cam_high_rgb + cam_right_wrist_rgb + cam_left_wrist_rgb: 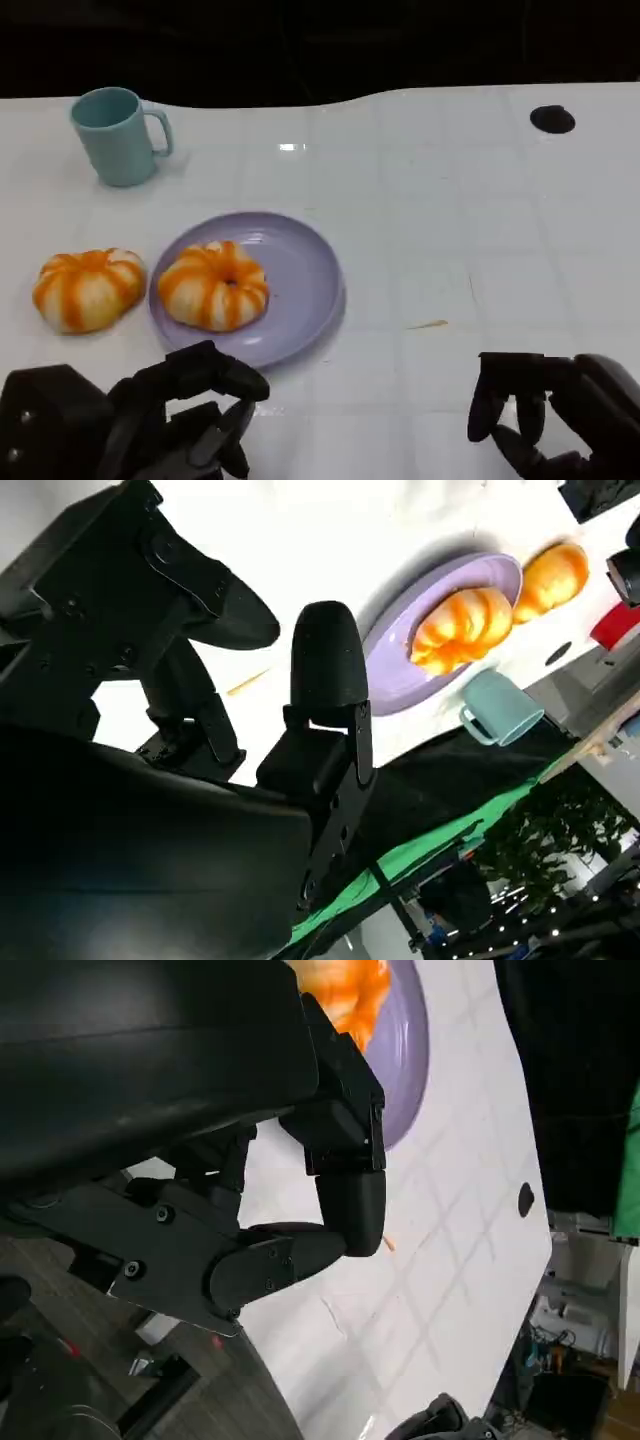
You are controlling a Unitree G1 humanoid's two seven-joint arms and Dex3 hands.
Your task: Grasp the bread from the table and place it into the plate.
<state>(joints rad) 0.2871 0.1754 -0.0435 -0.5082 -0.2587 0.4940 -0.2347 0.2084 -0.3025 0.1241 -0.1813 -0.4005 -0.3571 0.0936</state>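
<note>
i see two breads, both round pumpkin-shaped buns with orange stripes running from a centre dimple over a pale yellow crust. no real long axis on either, they're near circular, slightly wider than deep in the head view, dimples facing up. one bread point(213, 285) sits in the plate point(305, 290), on its left half, touching the plate floor. the other bread point(88, 288) lies on the table point(450, 230) just beside the plate's left rim, apart from it by a thin gap. plate is lilac, shallow, flat on the table. a teal mug point(115, 135) stands upright far back left, handle to the right, well apart from the breads. a small dark spot point(552, 119) on the table far right. a thin tan sliver point(428, 324) lies right of the plate. my left hand point(185, 415) is low near the plate's front edge, fingers loosely curled and nearly closed, nothing in them. right hand point(535, 415) is at lower right, fingers bent downward, apart, holding nothing, well away from plate and breads.
</note>
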